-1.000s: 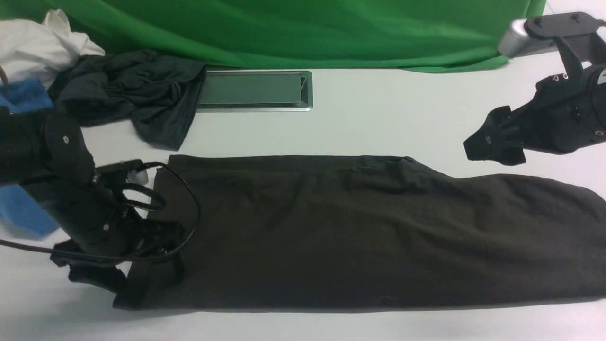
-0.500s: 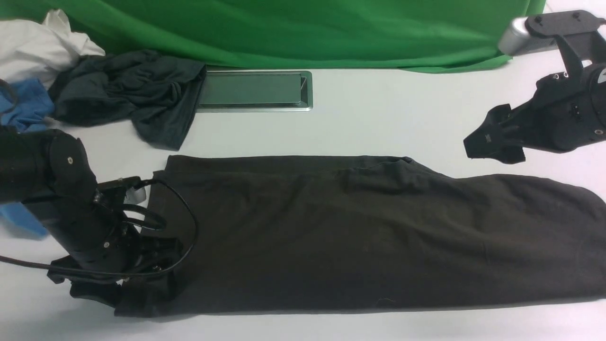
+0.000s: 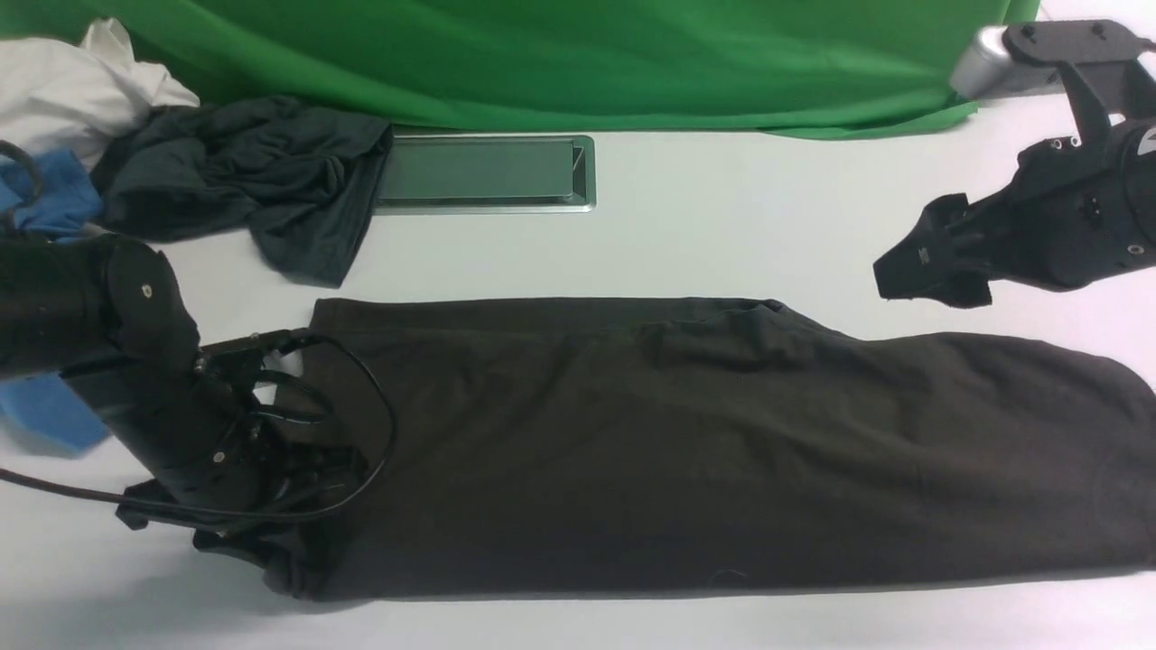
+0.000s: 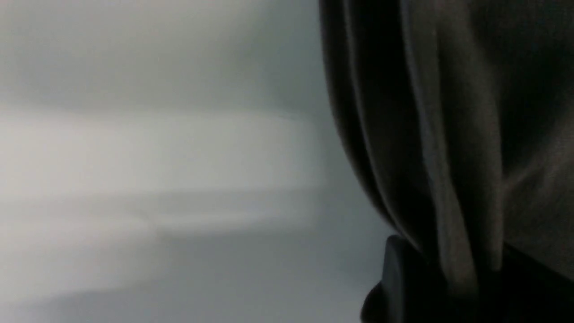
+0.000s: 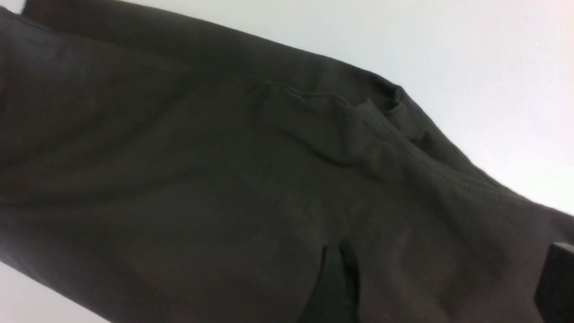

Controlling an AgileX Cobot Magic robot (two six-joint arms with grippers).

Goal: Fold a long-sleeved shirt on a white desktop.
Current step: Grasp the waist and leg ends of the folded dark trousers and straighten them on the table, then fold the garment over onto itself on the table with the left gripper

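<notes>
Step judged: hem grasp for 1 crosswise fold. Dark charcoal-brown knit long-sleeved shirt (image 3: 677, 451) is spread across smooth matte white desktop (image 3: 722, 235). Its near-left corner is pinched by the closed left gripper (image 3: 271, 542). Right gripper (image 3: 912, 275) is held agape, clear of cloth. Next: the corner is to be released.

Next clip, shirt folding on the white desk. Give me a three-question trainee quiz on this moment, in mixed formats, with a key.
1. True or false: the right claw grips the long-sleeved shirt.
2. Where on the shirt does the left claw pinch? A) its near left corner B) its far right edge C) its middle
3. Fill in: the cable hatch is set into the white desktop just in front of a ___ backdrop.
Key: 1 false, it hovers open above the shirt. 2 A. 3 green.
</notes>
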